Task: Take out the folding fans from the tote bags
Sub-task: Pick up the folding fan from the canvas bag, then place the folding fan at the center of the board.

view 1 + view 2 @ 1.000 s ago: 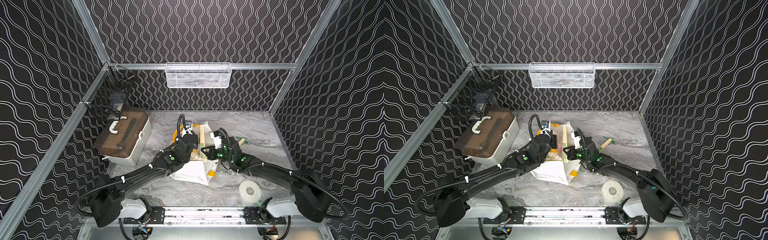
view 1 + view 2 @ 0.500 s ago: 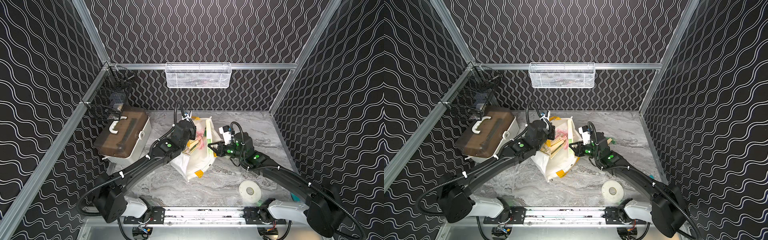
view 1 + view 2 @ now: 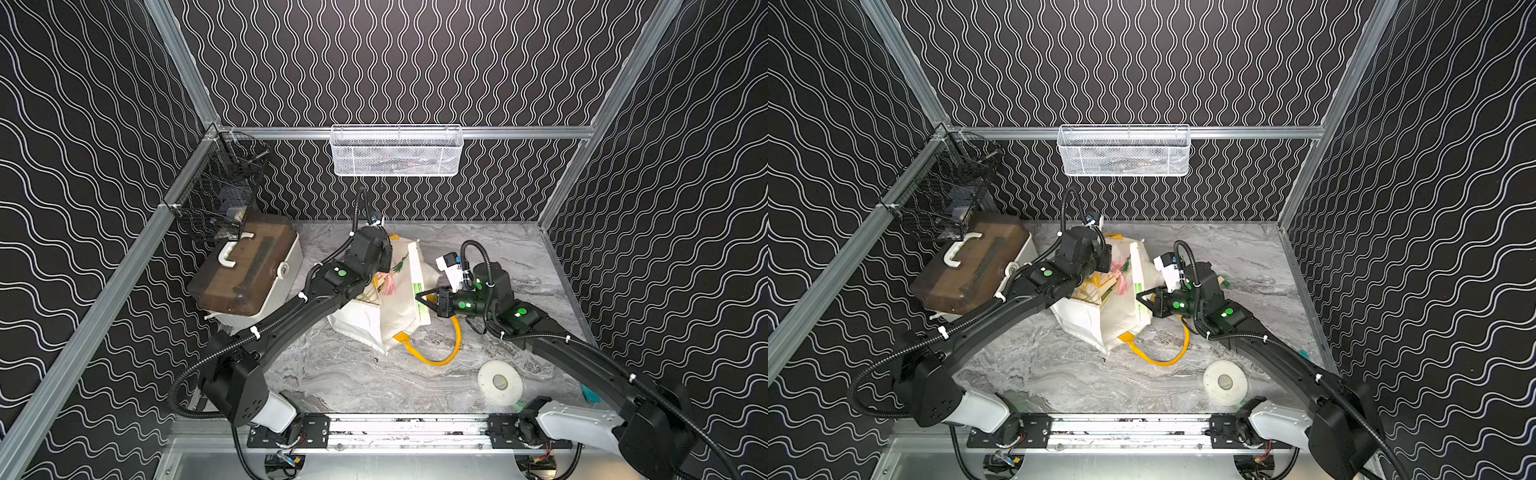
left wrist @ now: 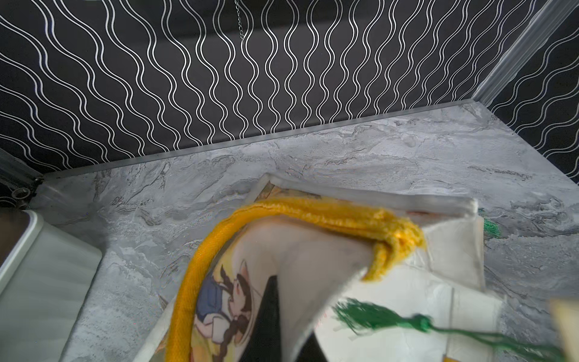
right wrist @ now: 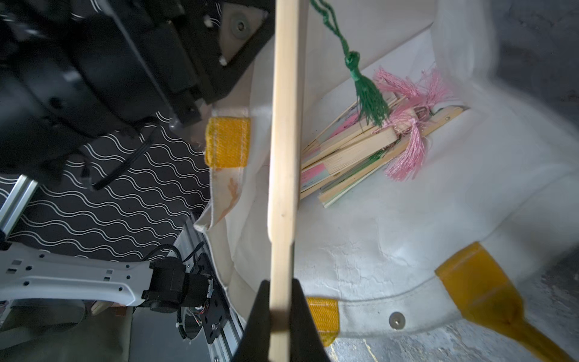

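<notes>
Brown-lidded box (image 3: 245,270), tape roll (image 3: 485,379), white mesh basket (image 3: 397,160), black wire basket (image 3: 214,199)

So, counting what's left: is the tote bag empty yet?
Not empty: the right wrist view shows a bundle of folding fans lying inside the tote bag.

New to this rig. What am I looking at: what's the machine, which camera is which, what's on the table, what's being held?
Two robot arms share one table, each ending in a two-finger gripper. The two wide pictures come from one overhead camera pair; the two close-ups come from cameras on the arms' wrists. On the table: a white tote bag with yellow handles, a box with a brown lid and a tape roll. The left gripper is shut on the tote bag's rim, holding it open. The right gripper is shut on a closed folding fan at the bag's mouth. More fans with pink tassels lie inside.
</notes>
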Available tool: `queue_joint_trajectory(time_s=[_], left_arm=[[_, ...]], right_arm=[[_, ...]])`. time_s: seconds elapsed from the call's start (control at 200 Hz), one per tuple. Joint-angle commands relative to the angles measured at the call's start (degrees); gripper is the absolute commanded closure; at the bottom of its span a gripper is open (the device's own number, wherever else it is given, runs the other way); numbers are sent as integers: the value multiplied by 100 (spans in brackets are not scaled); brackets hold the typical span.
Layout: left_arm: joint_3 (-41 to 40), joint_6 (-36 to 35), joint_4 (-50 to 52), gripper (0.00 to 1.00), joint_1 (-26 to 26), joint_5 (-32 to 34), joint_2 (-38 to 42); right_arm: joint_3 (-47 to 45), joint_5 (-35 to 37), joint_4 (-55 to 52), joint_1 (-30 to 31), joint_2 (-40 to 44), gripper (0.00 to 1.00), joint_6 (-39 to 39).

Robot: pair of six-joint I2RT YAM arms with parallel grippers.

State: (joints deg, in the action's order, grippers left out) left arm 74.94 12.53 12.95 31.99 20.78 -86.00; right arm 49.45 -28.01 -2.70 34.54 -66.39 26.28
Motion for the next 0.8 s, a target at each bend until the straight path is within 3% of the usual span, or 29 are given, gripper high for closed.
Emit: queue_joint_trajectory(time_s=[0.0, 0.23, 0.38, 0.566, 0.796], left_arm=[[21, 21, -110, 100, -48, -73, 78], [108, -36, 73, 100, -153, -310, 101], [146, -82, 179, 100, -180, -492, 125], [126, -177, 286, 100, -244, -667, 223], [153, -203, 463, 100, -367, -922, 383]], right_arm=[[179, 191, -291, -59, 319, 100, -176], [470, 470, -555, -630, 825, 100, -54], [570, 1116, -661, -1244, 749, 100, 153], [548, 1333, -532, -2005, 128, 100, 699], [571, 1434, -166, -2233, -1133, 100, 986]])
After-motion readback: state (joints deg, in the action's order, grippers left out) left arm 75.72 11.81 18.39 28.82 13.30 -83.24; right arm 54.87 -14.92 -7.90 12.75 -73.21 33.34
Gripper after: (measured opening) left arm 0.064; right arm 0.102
